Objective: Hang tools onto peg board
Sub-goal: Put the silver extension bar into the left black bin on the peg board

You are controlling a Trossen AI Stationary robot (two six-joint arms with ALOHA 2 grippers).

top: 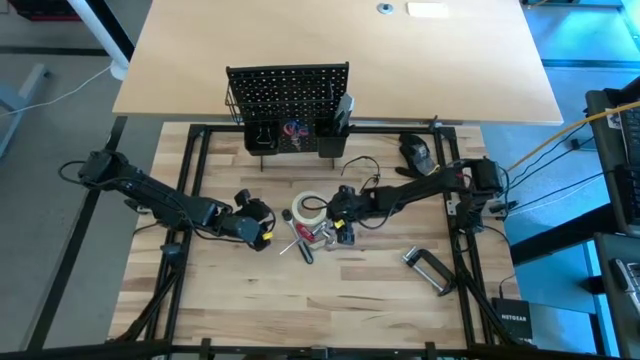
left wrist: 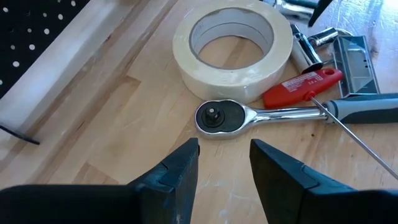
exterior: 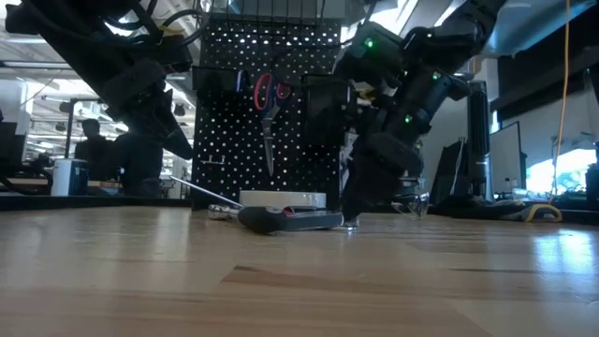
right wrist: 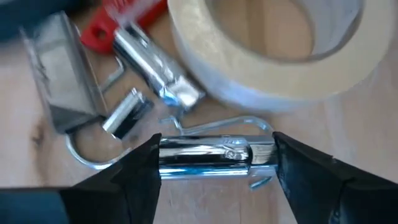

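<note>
The black peg board (top: 288,92) stands upright at the table's far side, with red-handled scissors (exterior: 269,94) hanging on it. A white tape roll (top: 308,208) lies flat mid-table, and it also shows in the left wrist view (left wrist: 233,46). Beside it lie a ratchet wrench (left wrist: 249,116), a red-handled key (left wrist: 301,87) and small metal bits (top: 312,238). My left gripper (left wrist: 224,165) is open and empty, just left of the ratchet head. My right gripper (right wrist: 214,165) is low over the bits, shut on a short chrome bar (right wrist: 217,154). A black C-clamp (top: 430,268) lies at the near right. My right gripper pinches the chrome bar between its two fingers, one finger (right wrist: 140,171) on each end (right wrist: 166,155), so the bar lies lengthwise across the gap. The fingers come from above, pointing down at the table. I cannot tell whether the bar is clear of the table.
A bulky black device (top: 415,150) sits far right near the peg board. Black cups and a wire basket (top: 240,105) are fixed to the board. A black metal frame (top: 190,200) runs around the work area. Bare wood (top: 300,310) lies toward the near edge.
</note>
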